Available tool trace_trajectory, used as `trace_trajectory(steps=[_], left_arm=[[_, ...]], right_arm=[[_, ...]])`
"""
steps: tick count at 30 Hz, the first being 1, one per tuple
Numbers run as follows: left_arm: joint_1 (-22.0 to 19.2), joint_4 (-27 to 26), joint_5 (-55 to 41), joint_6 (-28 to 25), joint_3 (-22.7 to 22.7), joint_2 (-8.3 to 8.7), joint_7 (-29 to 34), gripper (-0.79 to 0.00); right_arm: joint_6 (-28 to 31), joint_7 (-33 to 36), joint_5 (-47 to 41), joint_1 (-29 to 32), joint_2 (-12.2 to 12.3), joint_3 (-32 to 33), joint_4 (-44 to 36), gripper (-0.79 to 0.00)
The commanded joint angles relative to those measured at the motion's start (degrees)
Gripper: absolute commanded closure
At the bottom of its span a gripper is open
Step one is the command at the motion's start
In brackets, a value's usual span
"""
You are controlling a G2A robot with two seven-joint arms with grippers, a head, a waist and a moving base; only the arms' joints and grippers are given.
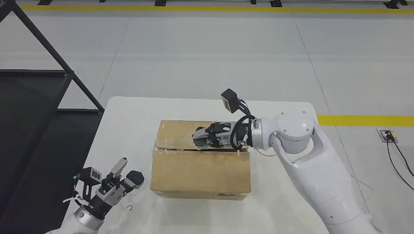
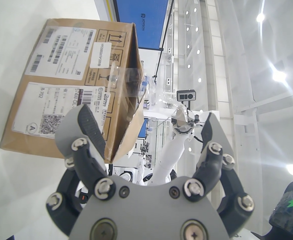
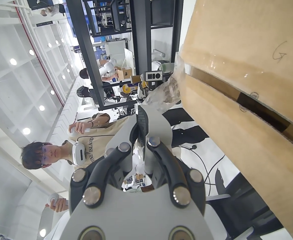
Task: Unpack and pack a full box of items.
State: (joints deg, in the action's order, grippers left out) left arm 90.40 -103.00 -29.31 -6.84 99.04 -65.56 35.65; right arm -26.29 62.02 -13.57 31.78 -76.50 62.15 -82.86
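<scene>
Left claw: released, its two dark ribbed pads spread wide with nothing between them. It hangs low over the near-left part of the table, at about 8 o'clock from the box, near it but not touching. It points toward roughly 1 o'clock, at the box's labelled end.
White table: a flat white top carrying the box at its middle.
Brown cardboard box: the task's thing, standing flat on the table with its long sides running 9 to 3 o'clock. Its end toward 9 o'clock bears several white printed labels. The top flaps lie down, and the right wrist view shows a narrow dark slit between them. In the left wrist view one flap corner at the labelled end is lifted and frayed.
Crumpled strip of clear tape: bunched and glossy, it rises off the box at its labelled end. It runs to the tips of the right claw.
Right claw: clenched, fingers pressed flat together with the clear tape pinched at their tips. It sits just over the box top close to the 12 o'clock edge. Its arm comes in from 3 o'clock and the fingers point toward 9 o'clock.
</scene>
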Motion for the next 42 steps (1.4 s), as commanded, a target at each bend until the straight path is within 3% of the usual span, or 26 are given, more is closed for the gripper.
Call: trace_trajectory(steps=[1, 19, 27, 33, 42], left_arm=[[0.03, -0.41, -0.06, -0.03, 0.24, 0.02, -0.1, -0.785], [-0.2, -7.27, 2.76, 0.47, 1.45, 0.23, -2.58, -0.785], [-4.45, -8.2, 3.77, 2.97, 0.06, 0.34, -3.63, -0.785], [-8.21, -6.87, 3.74, 8.78, -1.83, 0.67, -0.28, -0.785], [-8.21, -6.87, 3.74, 8.78, -1.83, 0.67, -0.28, -0.785]], right_arm=[[-0.43, 0.22, 0.21, 0.14, 0.21, 0.13, 0.13, 0.0], [-5.07, 0.47, 2.16, 0.84, 1.89, 0.61, 1.49, 0.0], [-5.94, 1.0, 2.31, 0.56, 2.41, 0.02, 2.37, 0.0], [-6.34, 1.23, 2.42, 0.21, 2.67, -0.84, 2.9, 0.0], [-6.78, 1.19, 2.24, 0.37, 3.28, -0.93, 3.08, 0.0]])
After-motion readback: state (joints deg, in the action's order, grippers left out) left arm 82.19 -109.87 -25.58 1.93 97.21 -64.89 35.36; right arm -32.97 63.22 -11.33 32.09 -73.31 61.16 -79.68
